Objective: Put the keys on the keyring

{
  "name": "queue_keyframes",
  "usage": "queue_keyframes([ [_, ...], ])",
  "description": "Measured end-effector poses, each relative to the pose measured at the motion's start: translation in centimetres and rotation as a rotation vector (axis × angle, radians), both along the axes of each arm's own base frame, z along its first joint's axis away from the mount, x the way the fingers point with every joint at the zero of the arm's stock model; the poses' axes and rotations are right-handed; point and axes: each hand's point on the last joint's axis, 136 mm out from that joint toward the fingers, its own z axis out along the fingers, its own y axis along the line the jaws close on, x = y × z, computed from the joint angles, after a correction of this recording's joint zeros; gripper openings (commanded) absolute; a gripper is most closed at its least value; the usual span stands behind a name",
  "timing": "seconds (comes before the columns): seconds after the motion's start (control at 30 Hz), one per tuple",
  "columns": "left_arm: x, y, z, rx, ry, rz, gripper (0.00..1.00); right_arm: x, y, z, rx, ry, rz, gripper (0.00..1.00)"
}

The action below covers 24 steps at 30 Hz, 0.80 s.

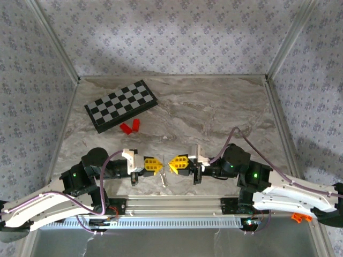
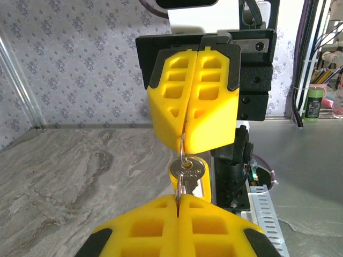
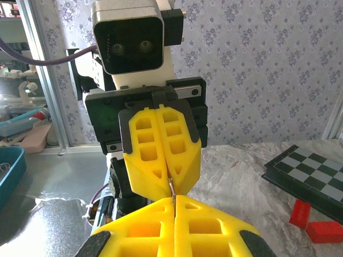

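Observation:
My two grippers meet tip to tip high over the table's near middle. The left gripper [image 1: 159, 165] and the right gripper [image 1: 171, 164] are both shut on the keyring [image 2: 183, 152], a thin silvery wire ring pinched edge-on between each pair of yellow pads. In the left wrist view my left gripper [image 2: 178, 201] holds the ring's near side and the right one's fingers [image 2: 211, 107] hold its far side. A silver key [image 2: 187, 170] with a yellow tag behind it hangs on the ring between them, and from above the key [image 1: 163, 179] dangles below the tips. In the right wrist view the right gripper [image 3: 174, 199] clamps the keyring [image 3: 171, 187].
A folded chessboard [image 1: 121, 105] lies at the back left, with two red blocks [image 1: 131, 126] just in front of it. They also show at the right of the right wrist view, the chessboard [image 3: 311, 171] behind the red blocks [image 3: 316, 222]. A metal rail [image 1: 177, 206] runs along the near edge.

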Motion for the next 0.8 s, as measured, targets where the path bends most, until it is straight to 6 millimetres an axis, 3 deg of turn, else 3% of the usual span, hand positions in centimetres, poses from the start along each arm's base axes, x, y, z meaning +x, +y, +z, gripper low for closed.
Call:
queue_keyframes([
  [0.8, 0.06, 0.02, -0.21, 0.008, 0.0, 0.003, 0.0, 0.06, 0.41, -0.59, -0.019, 0.007, 0.014, 0.0],
])
